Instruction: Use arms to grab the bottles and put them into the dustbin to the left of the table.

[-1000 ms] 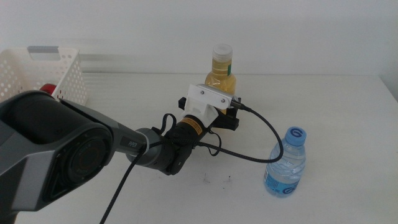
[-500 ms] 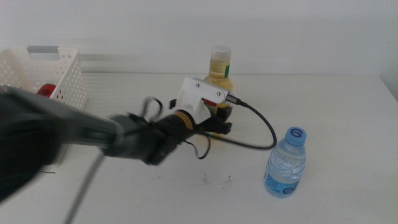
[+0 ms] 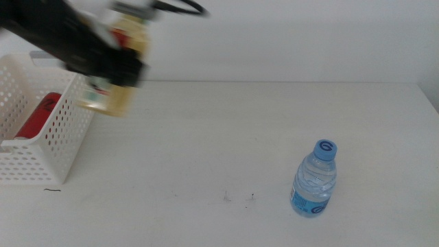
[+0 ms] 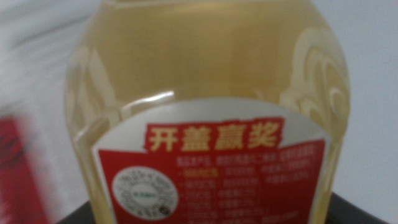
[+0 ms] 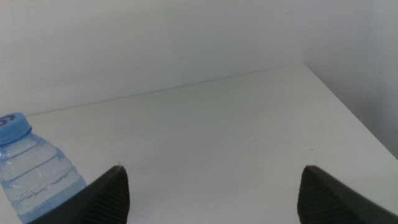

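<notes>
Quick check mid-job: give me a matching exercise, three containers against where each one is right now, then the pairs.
Things:
1. yellow juice bottle
2. water bottle
3. red can

Places:
A. lying inside the dustbin
B. standing on the table, right side
C. held in the left gripper, in the air beside the dustbin

Pairs: 1-C, 2-B, 3-A

The right gripper waits, fingers apart, near the water bottle.

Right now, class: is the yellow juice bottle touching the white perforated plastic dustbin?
Cannot tell. In the middle view the blurred yellow juice bottle, carried by the left gripper, overlaps the dustbin rim, with no gap or contact shown plainly.
</notes>
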Tool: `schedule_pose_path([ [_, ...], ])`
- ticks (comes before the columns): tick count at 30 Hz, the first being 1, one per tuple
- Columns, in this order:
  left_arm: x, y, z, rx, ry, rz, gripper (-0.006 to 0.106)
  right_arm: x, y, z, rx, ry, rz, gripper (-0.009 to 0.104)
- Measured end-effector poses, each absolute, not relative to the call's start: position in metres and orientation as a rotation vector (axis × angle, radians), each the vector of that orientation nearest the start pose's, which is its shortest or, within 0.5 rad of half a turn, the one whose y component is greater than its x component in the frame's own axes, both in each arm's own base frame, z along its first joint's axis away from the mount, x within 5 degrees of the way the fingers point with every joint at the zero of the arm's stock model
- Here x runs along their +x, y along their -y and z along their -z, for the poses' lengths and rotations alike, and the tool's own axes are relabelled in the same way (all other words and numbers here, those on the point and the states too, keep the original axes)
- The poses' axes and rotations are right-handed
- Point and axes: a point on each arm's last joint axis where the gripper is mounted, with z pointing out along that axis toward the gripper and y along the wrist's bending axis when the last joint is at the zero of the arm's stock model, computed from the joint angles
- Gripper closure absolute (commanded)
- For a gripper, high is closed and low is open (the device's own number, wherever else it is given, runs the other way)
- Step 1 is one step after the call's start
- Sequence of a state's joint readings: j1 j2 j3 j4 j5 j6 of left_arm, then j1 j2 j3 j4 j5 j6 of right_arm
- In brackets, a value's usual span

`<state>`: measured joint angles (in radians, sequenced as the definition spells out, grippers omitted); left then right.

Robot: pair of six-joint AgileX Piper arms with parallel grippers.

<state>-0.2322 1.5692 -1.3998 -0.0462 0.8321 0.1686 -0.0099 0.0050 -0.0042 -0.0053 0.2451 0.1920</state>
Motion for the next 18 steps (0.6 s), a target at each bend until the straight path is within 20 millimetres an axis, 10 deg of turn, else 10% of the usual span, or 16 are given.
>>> schedule_pose_path([
  [9,0.345,-0.039,-0.363,0.18,-2.54,-0.039,0.102,0.056,0.001,-0.192,0.171,-1.723,-0.129,0.004],
  [18,0.381,-0.083,-0.29,0.129,-2.746,-0.018,0.102,0.056,0.001,-0.192,0.171,-1.723,-0.129,0.004],
])
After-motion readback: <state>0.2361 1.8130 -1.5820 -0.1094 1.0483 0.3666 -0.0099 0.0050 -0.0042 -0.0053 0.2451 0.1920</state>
